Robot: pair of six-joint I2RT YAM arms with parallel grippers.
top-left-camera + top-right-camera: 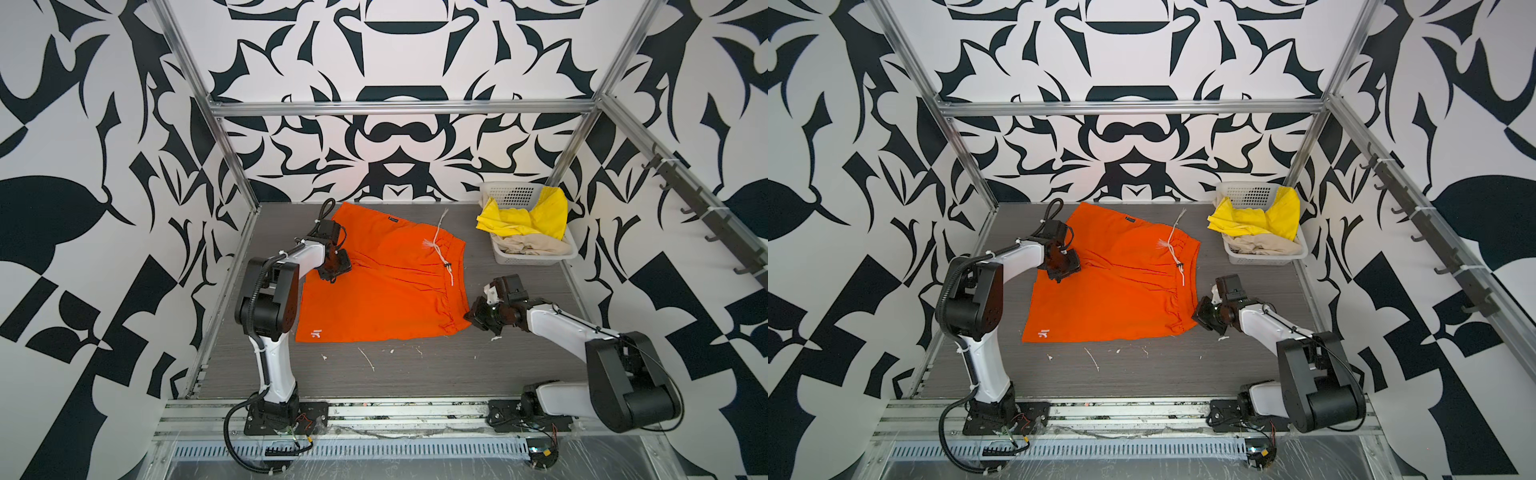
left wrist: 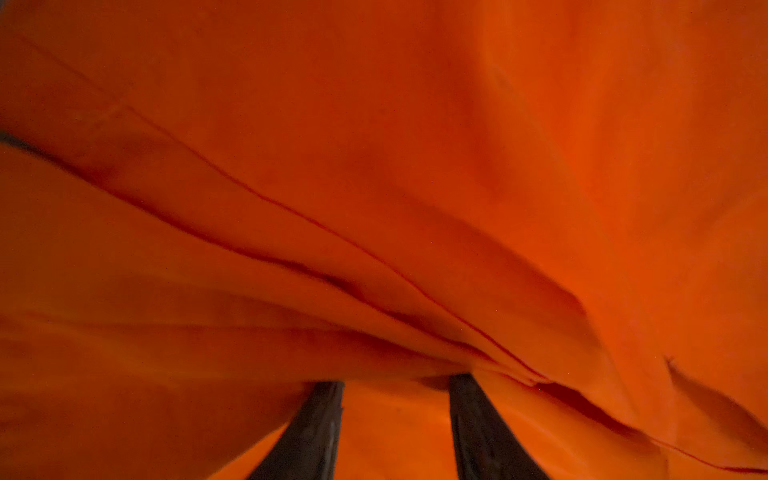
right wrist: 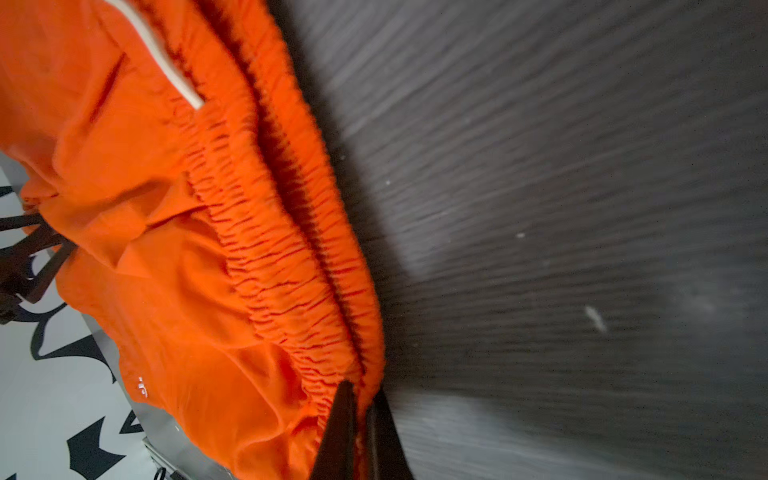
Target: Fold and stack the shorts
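Orange shorts (image 1: 386, 282) lie spread flat over the middle of the grey table (image 1: 415, 374). Their gathered waistband (image 1: 453, 282) runs along the right edge and the leg hems along the left. A white drawstring (image 1: 442, 253) trails across the waistband and off the far edge of the cloth. A small white logo (image 1: 316, 333) sits at the near left corner.

The right gripper (image 1: 468, 318) is low at the near right corner of the shorts. In the right wrist view its jaws are pressed together on the end of the waistband (image 3: 282, 232), with orange cloth pinched between them.

The left gripper (image 1: 332, 276) points down onto the left edge of the shorts, about halfway along, where the legs meet. In the left wrist view its two dark fingers (image 2: 316, 432) stand partly apart. Their tips are hidden under a ridge of folded orange cloth (image 2: 374, 166). They have not closed on that fold.

Yellow shorts (image 1: 523, 218) are heaped in a white basket (image 1: 536, 259) in the far right corner of the table, well apart from the orange pair. They drape over the basket's left rim. Beige shorts (image 1: 528, 245) lie crumpled beneath the yellow ones at the basket's near side.

A few white scraps (image 1: 368, 359) lie on the bare table just in front of the orange shorts.
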